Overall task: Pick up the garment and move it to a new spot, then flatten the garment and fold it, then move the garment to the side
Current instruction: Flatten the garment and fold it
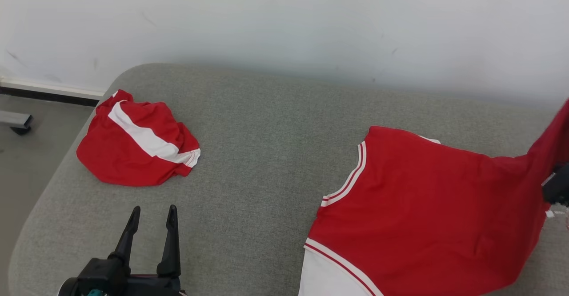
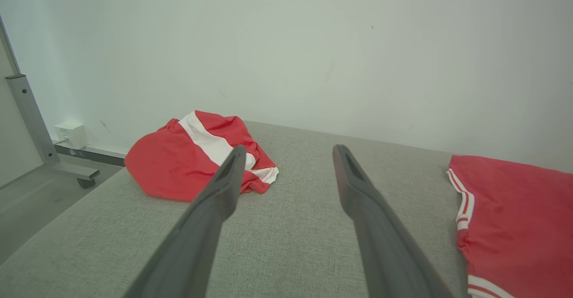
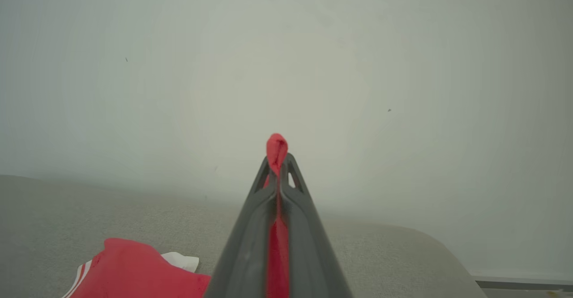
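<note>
Down at the near edge of the grey cushion point(image 1: 258, 162), my left gripper point(image 1: 154, 209) hovers with its two dark fingers spread wide and nothing between them, pointing away from me. To its right the garment point(image 1: 422, 207), a red jersey with white striped trim, lies mostly spread over the cushion's right side, with a white panel at the near edge. Its far right corner is lifted off the fabric and rises toward the frame edge. That corner is pinched in my right gripper point(image 3: 277, 161): through the right wrist camera I see the fingers pressed together with a red strip running between them and a small tuft poking past the tips. Farther back on the left, well apart from the garment, a crumpled shirt point(image 1: 138, 147) in red and white sits near the cushion's corner. Behind everything stands a plain white wall point(image 1: 284, 16).
</note>
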{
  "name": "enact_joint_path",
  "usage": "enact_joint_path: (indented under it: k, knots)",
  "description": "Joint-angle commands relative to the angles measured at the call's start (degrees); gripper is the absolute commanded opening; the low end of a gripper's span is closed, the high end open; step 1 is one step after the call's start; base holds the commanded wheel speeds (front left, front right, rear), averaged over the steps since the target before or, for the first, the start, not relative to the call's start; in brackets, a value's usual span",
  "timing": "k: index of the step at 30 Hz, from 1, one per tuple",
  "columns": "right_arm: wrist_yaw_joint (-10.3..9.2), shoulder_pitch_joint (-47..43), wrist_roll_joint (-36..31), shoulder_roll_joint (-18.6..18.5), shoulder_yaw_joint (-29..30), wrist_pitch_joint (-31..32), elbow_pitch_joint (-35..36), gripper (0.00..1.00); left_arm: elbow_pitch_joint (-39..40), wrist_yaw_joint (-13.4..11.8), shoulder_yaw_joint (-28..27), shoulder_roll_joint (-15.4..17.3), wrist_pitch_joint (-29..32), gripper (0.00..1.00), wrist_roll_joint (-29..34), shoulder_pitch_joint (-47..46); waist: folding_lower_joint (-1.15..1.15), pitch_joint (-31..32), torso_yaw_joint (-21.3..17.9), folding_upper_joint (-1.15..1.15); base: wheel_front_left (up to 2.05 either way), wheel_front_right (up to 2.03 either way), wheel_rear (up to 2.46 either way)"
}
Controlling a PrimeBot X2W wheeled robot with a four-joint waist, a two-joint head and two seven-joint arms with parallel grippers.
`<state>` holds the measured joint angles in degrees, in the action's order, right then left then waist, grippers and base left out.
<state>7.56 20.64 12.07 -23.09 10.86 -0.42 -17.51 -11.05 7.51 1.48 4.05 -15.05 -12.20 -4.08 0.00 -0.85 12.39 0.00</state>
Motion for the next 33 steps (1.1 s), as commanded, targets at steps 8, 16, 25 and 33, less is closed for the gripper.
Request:
enact_joint_path:
  k: [8, 16, 25, 33]
  knots:
    - [-0.15, 13.8, -0.9, 5.7, -11.2, -1.9, -8.1, 0.0, -0.4, -0.1, 1.1, -0.5, -0.2, 1.0, -0.4, -2.7, 0.0, -2.9, 4.3, 0.0, 0.0, 0.0, 0.0]
    - [-0.15, 23.1, 0.4, 10.7, -20.9, -6.7, -22.5, 0.0, -0.9, -0.1, 2.1, -0.9, -0.2, 1.0, -1.0, -4.5, 0.0, -5.5, 6.8, 0.0, 0.0, 0.0, 0.0]
    - [-0.15, 26.3, 2.4, 11.7, -25.9, -11.6, -35.3, 1.0, -1.6, -0.1, 2.5, -1.1, -0.2, 1.0, -0.8, -5.1, 0.0, -5.7, 6.1, 0.0, 0.0, 0.0, 0.0]
    - [-0.15, 24.4, 7.1, 8.8, -28.2, -14.4, -35.9, 1.0, -1.7, -0.1, 1.7, -1.1, -0.2, 1.0, 0.3, -3.4, 0.0, -3.3, 1.7, 0.0, 0.0, 0.0, 0.0]
